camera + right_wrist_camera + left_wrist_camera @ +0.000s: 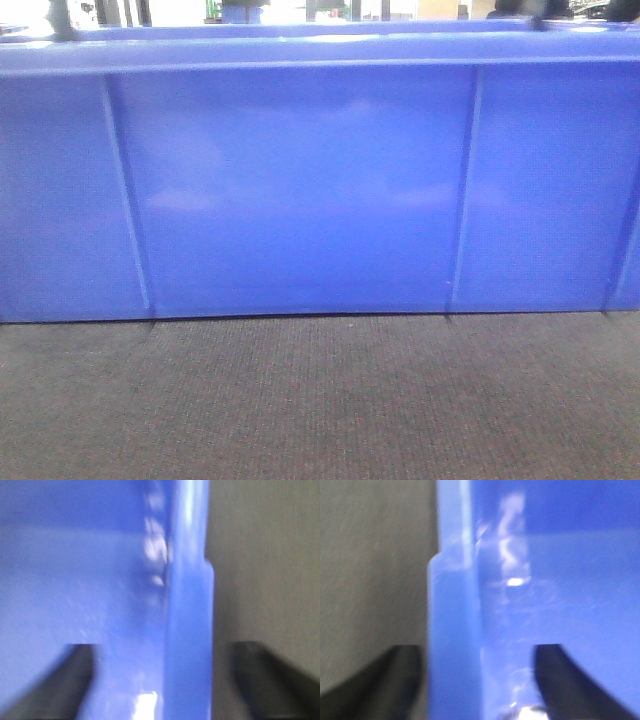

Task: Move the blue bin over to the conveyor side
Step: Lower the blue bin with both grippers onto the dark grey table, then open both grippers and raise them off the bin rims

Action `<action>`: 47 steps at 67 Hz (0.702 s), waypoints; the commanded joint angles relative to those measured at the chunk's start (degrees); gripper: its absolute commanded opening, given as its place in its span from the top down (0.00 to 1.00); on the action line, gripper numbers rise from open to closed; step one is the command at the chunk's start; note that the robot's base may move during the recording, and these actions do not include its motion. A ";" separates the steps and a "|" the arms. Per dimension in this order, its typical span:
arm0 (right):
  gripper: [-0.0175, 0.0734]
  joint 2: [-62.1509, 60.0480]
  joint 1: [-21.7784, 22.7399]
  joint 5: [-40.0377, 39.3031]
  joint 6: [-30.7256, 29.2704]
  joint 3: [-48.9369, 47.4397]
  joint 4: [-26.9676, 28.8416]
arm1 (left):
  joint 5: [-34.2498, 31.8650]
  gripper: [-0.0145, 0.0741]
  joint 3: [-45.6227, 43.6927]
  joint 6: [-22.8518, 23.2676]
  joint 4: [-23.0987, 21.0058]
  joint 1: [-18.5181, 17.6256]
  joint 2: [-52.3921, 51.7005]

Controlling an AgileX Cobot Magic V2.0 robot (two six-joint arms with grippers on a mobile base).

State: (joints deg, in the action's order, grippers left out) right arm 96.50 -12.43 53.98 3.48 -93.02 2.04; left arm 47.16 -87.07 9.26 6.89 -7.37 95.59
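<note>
The large glossy bright-blue plastic bin (pixel 300 190) already rests on the dark-grey woven conveyor belt (pixel 320 400), each open pincer, left (pixel 477 685) and right (pixel 162 680), straddling an end rim without clamping, so release and withdrawal seemingly remain.

The blue bin (pixel 300 190) filled the front view from 9 to 3 o'clock, its long wall blocking any way forward, with open room only on the bare dark-grey conveyor side (pixel 320 400) from 4 to 8 o'clock. In the left wrist view the left gripper (pixel 479 680) straddled the bin's rim, one finger (pixel 385 680) out over the grey surface at 7 o'clock and the other inside at 5 o'clock, a gap showing each side of the wall. The right gripper (pixel 162 680) straddled its rim likewise, outer finger (pixel 265 675) at 5 o'clock with a clear grey strip beside the wall; both views were blurred.
</note>
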 commanded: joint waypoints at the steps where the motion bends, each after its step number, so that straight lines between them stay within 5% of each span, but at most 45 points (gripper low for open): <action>1: 0.18 -1.34 -0.21 -1.78 -0.97 -0.68 0.13 | -1.35 0.21 -0.58 -0.22 -1.37 -0.33 -0.99; 4: 0.18 -1.84 -0.21 -1.66 -0.97 -0.82 0.13 | -1.23 0.14 -0.58 -0.22 -1.65 -0.33 -1.38; 28: 0.20 -14.21 -0.21 -0.97 -0.97 -0.80 0.13 | 1.09 0.16 0.69 -1.58 -1.42 -0.33 -12.94; 38: 0.42 -22.06 -0.21 -0.85 -1.14 3.63 0.13 | -3.83 0.24 8.02 -1.68 0.39 -0.33 -22.67; 47: 0.67 -30.25 -0.21 -4.23 -2.07 13.40 -0.14 | -9.51 0.44 17.96 -1.68 0.02 -0.33 -32.32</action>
State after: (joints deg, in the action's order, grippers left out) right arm 70.79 -12.67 52.63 2.20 -85.08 2.51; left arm 41.71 -74.22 7.79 6.97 -7.50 68.31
